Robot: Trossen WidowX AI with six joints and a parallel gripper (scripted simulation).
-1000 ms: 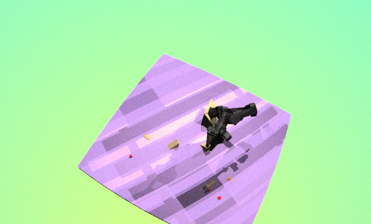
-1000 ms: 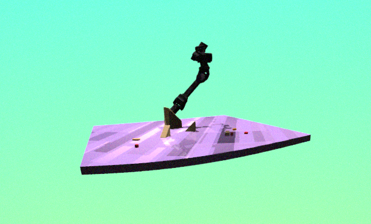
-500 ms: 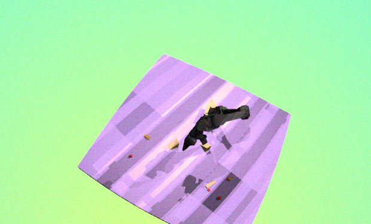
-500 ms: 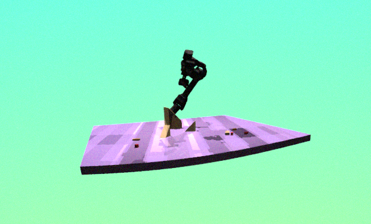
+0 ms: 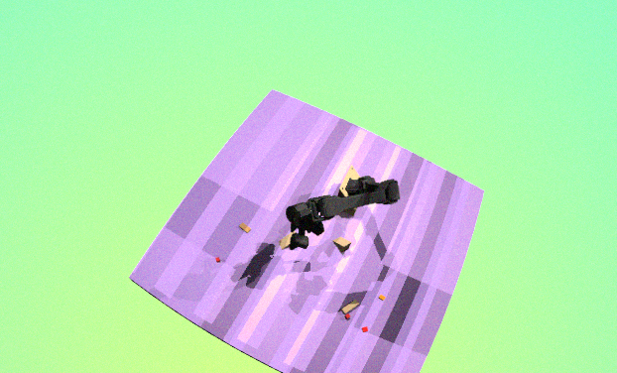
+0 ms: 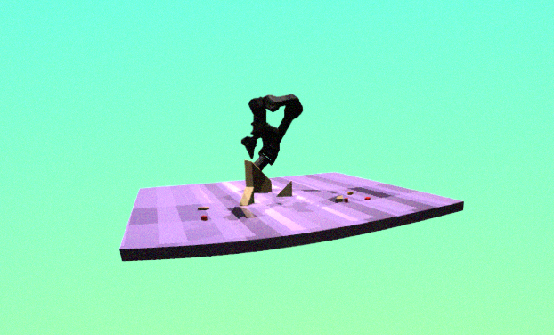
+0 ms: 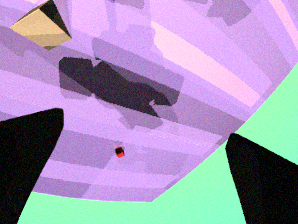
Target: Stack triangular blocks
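Two tan triangular blocks lie apart on the purple table. The left block is partly hidden by my gripper in the top view and shows at the upper left of the wrist view. The right block lies near the arm's base. My gripper is open and empty. It hangs well above the table, over the left block, and touches nothing.
The arm's tan base stands mid-table. Small tan pieces, red cubes and an orange cube lie scattered. The table's edge is near the red cube.
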